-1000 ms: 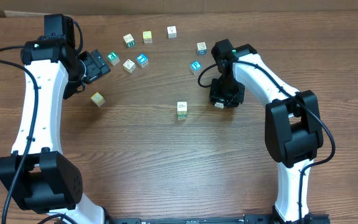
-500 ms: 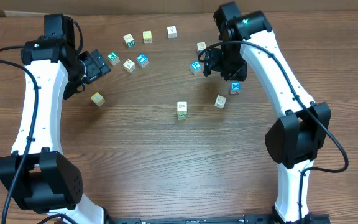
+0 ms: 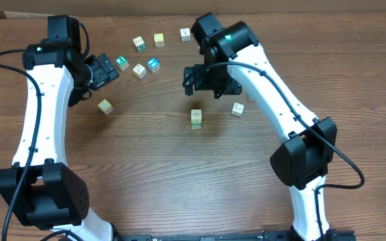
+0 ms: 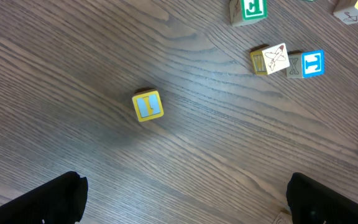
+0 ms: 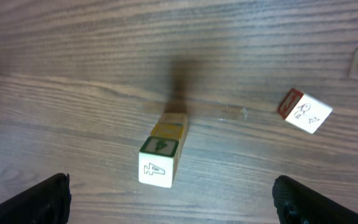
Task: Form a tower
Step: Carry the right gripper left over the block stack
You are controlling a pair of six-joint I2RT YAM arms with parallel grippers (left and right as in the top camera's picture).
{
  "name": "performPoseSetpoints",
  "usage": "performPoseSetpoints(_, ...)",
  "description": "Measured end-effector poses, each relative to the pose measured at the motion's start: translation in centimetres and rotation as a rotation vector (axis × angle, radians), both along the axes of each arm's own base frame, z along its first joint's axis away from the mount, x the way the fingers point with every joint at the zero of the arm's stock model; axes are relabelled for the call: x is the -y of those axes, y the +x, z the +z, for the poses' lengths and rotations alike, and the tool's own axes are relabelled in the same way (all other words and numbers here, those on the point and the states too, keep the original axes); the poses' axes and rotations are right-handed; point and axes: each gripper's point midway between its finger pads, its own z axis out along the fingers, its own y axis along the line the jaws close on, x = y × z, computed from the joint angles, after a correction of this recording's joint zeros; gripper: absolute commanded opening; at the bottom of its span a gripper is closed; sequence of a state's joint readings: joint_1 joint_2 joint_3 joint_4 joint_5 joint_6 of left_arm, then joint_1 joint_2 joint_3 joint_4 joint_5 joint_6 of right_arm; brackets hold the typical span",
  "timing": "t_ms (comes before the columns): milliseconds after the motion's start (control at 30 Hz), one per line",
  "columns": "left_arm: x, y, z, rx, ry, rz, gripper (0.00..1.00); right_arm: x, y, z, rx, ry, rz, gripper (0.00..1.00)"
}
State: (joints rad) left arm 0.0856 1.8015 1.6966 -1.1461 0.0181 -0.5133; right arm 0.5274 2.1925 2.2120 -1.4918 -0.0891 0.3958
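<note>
**Right tool** (image 5: 170, 190): its fingers (image 5: 39, 202) are sitting in the two lower corners of the right wrist view, spread wide and gripping nothing.
- The tower (image 5: 158, 163) is standing between them in that view, clear of both fingers.
- The right wrist view is showing a pale face with a green figure nearest the lens, then a green-framed face, then yellowish wood behind. I cannot tell the cube count.
- Overhead is showing the tower only as a pale square with a green side. It is standing upright near the middle of the surface (image 3: 146, 174), with the right tool hanging just beyond it.
- Overhead is not revealing the finger gap; the right wrist view is.
- A red-edged cube (image 5: 304, 112) is lying apart from the tower, on the right arm's side. Overhead is rendering it plain pale.

**Left tool** (image 4: 184, 193): its fingers (image 4: 42, 202) are sitting in the lower corners of the left wrist view, fully spread and empty.
- A yellow cube (image 4: 148, 106) with a blue face is lying alone ahead of it.
- Farther out, a green-letter cube (image 4: 248, 9) is lying at the top edge.
- A sketch-faced cube (image 4: 271, 59) is lying just beside a blue T cube (image 4: 308, 63). I cannot tell whether they are touching.
- The tower is only partly appearing in this view.

**Overhead only:**
- Three far cubes (image 3: 159, 39) are lying in a loose row near the far edge.
- The tower is standing well apart from the left tool.
</note>
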Motion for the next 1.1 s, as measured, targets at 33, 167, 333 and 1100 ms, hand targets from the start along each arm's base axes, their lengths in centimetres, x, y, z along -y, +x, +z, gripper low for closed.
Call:
performPoseSetpoints(33, 0.0, 0.0, 0.0, 0.000, 0.000, 0.000, 1.00, -0.2, -0.3, 0.0, -0.005, -0.002, 0.003, 1.00)
performPoseSetpoints(167, 0.0, 0.0, 0.0, 0.000, 0.000, 0.000, 1.00, -1.0, -1.0, -0.4, -0.010, -0.018, 0.003, 1.00)
performPoseSetpoints(333, 0.0, 0.0, 0.0, 0.000, 0.000, 0.000, 0.99, -2.3, -2.8, -2.9, -0.033, -0.076, 0.017, 1.00)
performPoseSetpoints(1100, 0.0, 0.0, 0.0, 0.000, 0.000, 0.000, 1.00, -2.5, -3.5, -12.8, -0.012, -0.106, 0.013, 0.84)
